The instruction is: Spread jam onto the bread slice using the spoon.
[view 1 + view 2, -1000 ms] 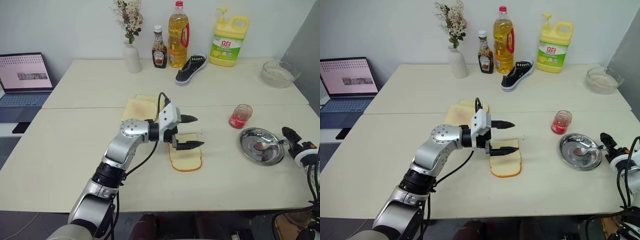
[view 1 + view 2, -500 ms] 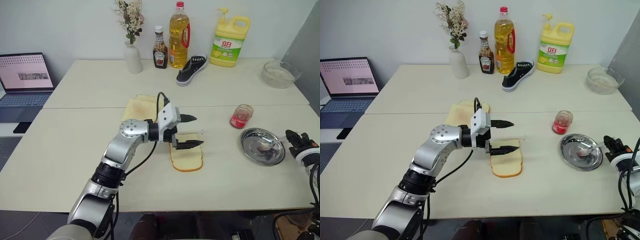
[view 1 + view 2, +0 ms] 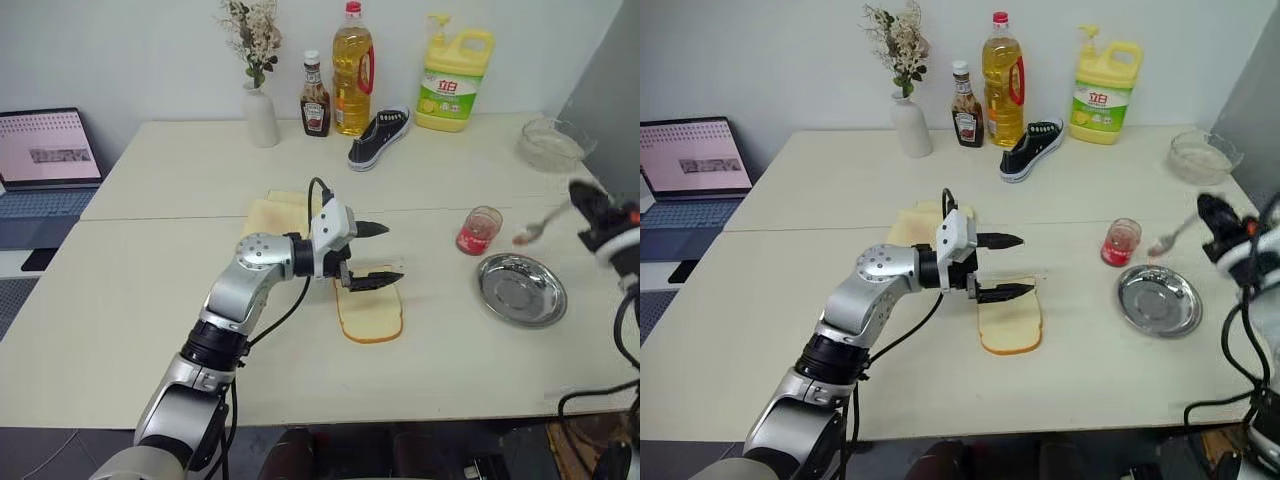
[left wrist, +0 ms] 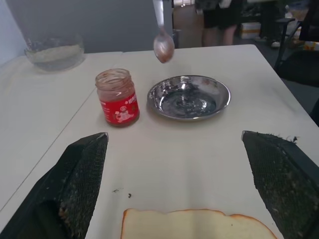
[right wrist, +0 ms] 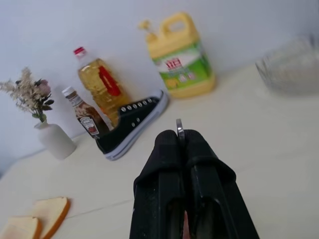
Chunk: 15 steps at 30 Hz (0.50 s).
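The bread slice (image 3: 370,312) lies flat on the table in front of me. My left gripper (image 3: 388,252) hovers just over its far end, open and pointing right, with nothing between its fingers. The jam sits in a small glass jar (image 3: 478,231) to the right, next to a round steel dish (image 3: 521,290). My right gripper (image 3: 590,207) is raised above the dish's far right side and is shut on the handle of the spoon (image 3: 530,232). The spoon's reddish bowl (image 4: 163,47) hangs in the air between jar and dish.
Two tanner slices (image 3: 280,212) lie behind the left gripper. Along the back stand a vase (image 3: 261,115), a sauce bottle (image 3: 314,95), an oil bottle (image 3: 352,70), a black shoe (image 3: 380,137) and a yellow detergent jug (image 3: 455,82). A glass bowl (image 3: 547,146) sits back right, a laptop (image 3: 45,160) far left.
My right gripper closed on the spoon's handle in the steel dish and lifted it up and leftward; the dish now lies empty. The left arm stayed still.
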{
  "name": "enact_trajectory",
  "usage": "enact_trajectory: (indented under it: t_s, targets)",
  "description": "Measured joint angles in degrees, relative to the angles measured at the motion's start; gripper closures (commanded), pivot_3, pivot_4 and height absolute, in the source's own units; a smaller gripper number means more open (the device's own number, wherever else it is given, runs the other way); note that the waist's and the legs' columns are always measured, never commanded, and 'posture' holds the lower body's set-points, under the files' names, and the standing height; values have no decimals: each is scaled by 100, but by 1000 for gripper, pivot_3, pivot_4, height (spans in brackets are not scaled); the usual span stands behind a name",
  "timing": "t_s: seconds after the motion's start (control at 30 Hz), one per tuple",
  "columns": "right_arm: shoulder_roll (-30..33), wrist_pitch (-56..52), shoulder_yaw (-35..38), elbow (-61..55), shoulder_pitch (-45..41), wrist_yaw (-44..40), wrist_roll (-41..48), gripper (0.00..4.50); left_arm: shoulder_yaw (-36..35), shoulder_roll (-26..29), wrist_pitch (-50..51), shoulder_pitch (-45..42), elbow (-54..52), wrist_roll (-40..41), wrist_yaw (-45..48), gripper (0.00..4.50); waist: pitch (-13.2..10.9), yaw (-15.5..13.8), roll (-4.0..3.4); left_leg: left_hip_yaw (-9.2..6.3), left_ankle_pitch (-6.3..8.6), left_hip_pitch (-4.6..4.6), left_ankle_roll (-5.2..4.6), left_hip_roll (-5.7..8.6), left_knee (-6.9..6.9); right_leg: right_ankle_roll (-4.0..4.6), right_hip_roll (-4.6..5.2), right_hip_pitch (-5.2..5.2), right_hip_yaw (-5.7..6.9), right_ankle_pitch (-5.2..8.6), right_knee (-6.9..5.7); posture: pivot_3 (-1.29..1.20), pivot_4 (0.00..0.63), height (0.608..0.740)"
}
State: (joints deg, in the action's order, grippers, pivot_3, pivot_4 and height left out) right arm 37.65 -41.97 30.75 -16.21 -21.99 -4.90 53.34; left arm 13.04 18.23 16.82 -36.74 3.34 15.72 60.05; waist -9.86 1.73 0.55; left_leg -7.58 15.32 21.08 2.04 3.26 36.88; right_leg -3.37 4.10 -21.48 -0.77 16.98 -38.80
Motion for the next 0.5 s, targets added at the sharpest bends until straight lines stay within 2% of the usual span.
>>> enact_trajectory:
  t_s: [0.17,0.27,0.5]
  targets:
    - [34,572,-819,275,-362,-292,-1037,4473,-2,-62,-11,-4,76,-3,-105,0,-4,-17,6,-9,-1,38,2,4,5,-9,6,-31,-3,-7,7,0,150,740]
    - [-43,797,-965,493,-406,-392,-1379,4473,-2,-61,-12,-3,76,-3,-164,0,-4,-15,7,-10,-3,79,5,5,11,-16,8,-75,-9,-14,0,0,150,740]
    - [-296,1503,-1416,1339,-500,-743,-2311,4473,-4,-32,2,-1,64,0,-220,0,-4,-5,6,-8,-3,78,5,5,8,-16,8,-80,-10,-14,-3,0,150,740]
